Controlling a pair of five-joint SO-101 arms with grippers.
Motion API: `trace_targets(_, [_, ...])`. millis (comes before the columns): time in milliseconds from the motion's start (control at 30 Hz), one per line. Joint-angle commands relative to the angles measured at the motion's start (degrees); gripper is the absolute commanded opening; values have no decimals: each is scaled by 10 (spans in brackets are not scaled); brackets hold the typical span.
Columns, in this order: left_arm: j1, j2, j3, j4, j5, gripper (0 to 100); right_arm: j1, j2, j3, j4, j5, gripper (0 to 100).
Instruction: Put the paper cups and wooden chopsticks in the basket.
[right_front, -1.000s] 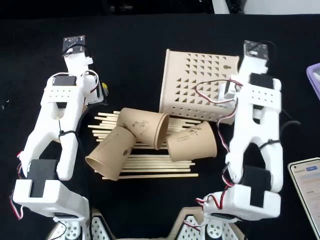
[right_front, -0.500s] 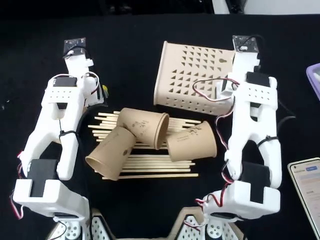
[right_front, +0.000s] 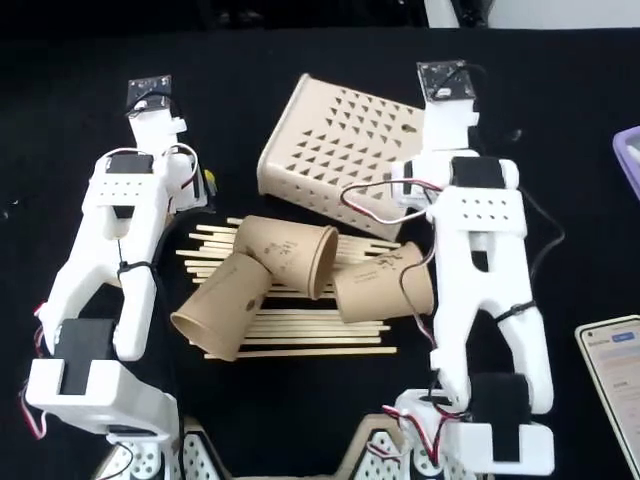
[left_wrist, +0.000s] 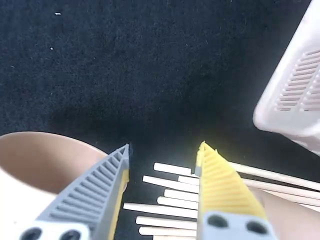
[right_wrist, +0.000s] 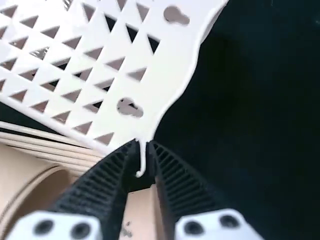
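right end effector (right_wrist: 142, 146) | clamped on basket (right_wrist: 90, 65) rim (basket on its side)

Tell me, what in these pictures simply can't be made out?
- Inside of the basket: in the high view it lies on its side with a perforated wall facing the camera, so its contents cannot be told.
- Wooden chopsticks: in the high view, three paper cups lie across the pile, so they cannot be counted.
- Phone and purple object: both cut off by the high view's right edge.
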Motion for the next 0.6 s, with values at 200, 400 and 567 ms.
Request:
trace_targets(200, [0,-9,-7,-2,2,216,-9,-28,16,15,-68,103])
trace_targets(400, [0,-8,-6,-2,2,216,-28,-27,33,23,-135,254])
trace_targets(567, [0,-6,-6,-2,2,216,-57,-24,33,20,-135,227])
